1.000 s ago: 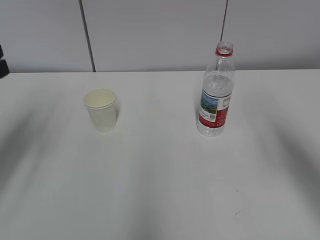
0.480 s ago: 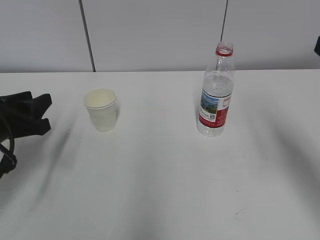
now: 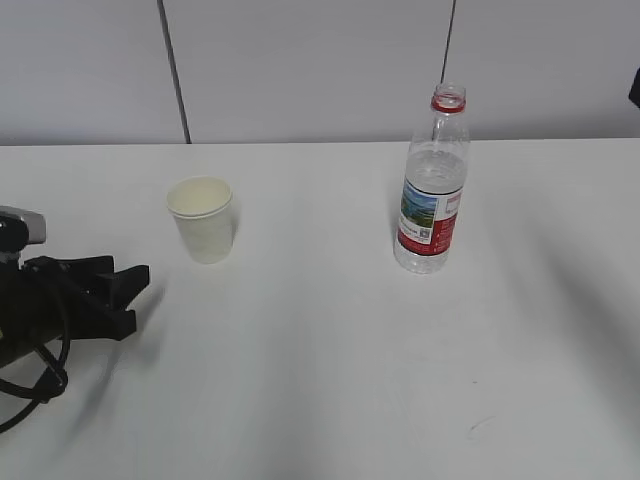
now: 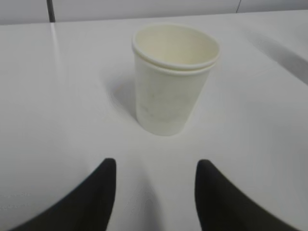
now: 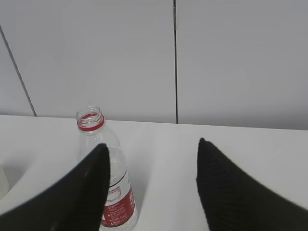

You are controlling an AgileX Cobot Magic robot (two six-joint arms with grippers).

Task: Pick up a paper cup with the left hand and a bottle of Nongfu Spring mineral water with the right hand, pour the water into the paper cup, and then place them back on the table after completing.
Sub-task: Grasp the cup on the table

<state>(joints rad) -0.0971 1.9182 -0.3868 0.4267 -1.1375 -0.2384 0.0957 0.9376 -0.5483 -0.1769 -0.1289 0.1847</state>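
Observation:
A white paper cup [image 3: 201,218] stands upright on the white table [image 3: 320,370], left of centre. My left gripper [image 3: 140,297] is open, low over the table, a short way left of and nearer than the cup. In the left wrist view the cup [image 4: 171,82] stands ahead of the open gripper [image 4: 155,166], with nothing between the fingers. The uncapped bottle [image 3: 433,190], with a red label and neck ring, stands right of centre holding clear water [image 3: 434,165]. In the right wrist view the bottle [image 5: 119,197] is partly behind the left finger of my open right gripper [image 5: 151,144].
A grey panelled wall [image 3: 300,60] runs behind the table's far edge. A small dark piece of the right arm [image 3: 635,90] shows at the right border of the exterior view. Bare tabletop lies between cup and bottle.
My left gripper has come into the exterior view from the left edge and moved right and nearer, towards the cup. Cup and bottle have not moved.

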